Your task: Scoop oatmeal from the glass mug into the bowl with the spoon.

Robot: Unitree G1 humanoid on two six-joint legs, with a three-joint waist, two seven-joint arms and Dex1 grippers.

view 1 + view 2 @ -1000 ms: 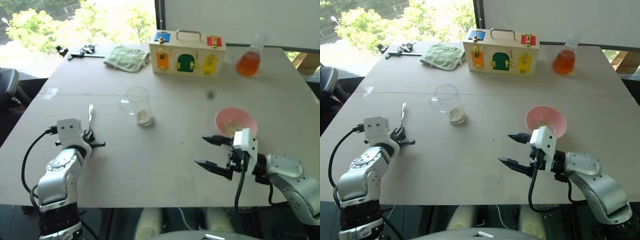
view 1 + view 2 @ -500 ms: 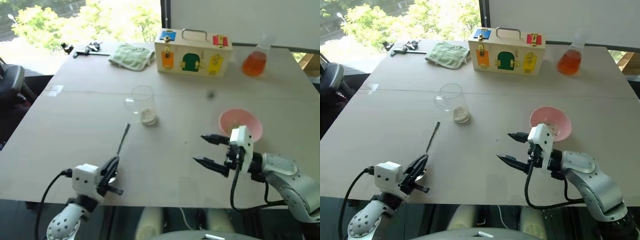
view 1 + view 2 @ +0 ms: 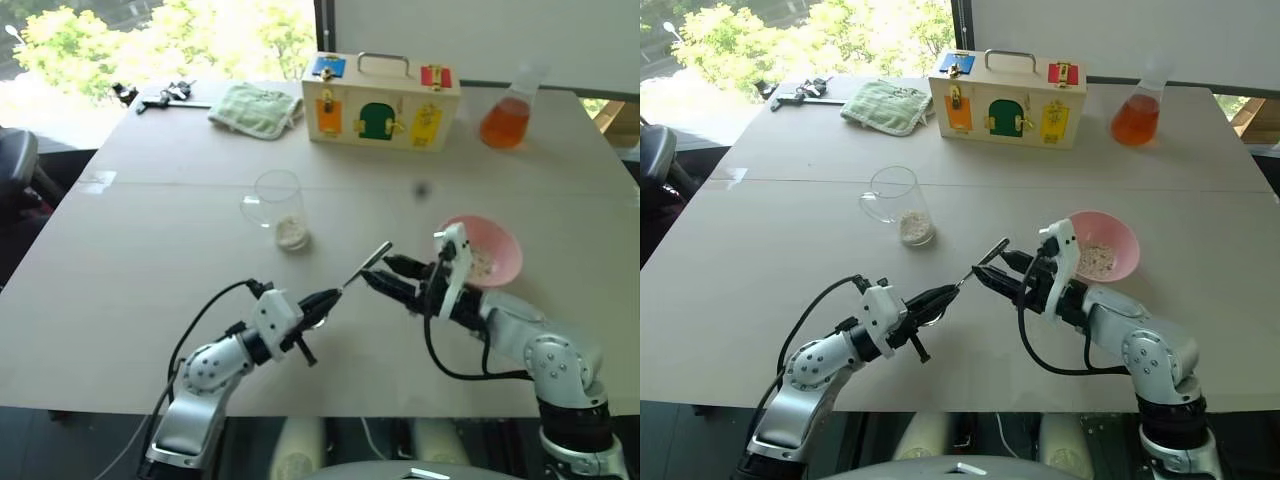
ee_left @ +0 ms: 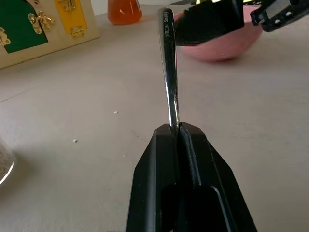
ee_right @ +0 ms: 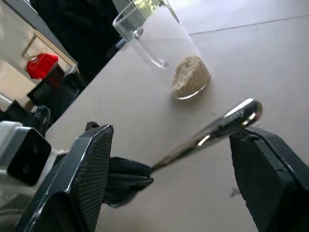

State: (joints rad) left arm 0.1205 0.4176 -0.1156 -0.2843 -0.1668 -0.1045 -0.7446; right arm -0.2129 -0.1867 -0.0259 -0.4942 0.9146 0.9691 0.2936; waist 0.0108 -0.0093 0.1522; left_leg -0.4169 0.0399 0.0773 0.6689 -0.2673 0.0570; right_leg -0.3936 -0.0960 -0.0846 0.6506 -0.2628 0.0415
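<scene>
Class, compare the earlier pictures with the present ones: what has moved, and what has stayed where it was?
The left gripper, shut on the spoon, swung from the table's left side toward the middle. The right gripper, jaws open, advanced until the spoon's handle end lies between them. The glass mug, oatmeal and bowl stayed put.
</scene>
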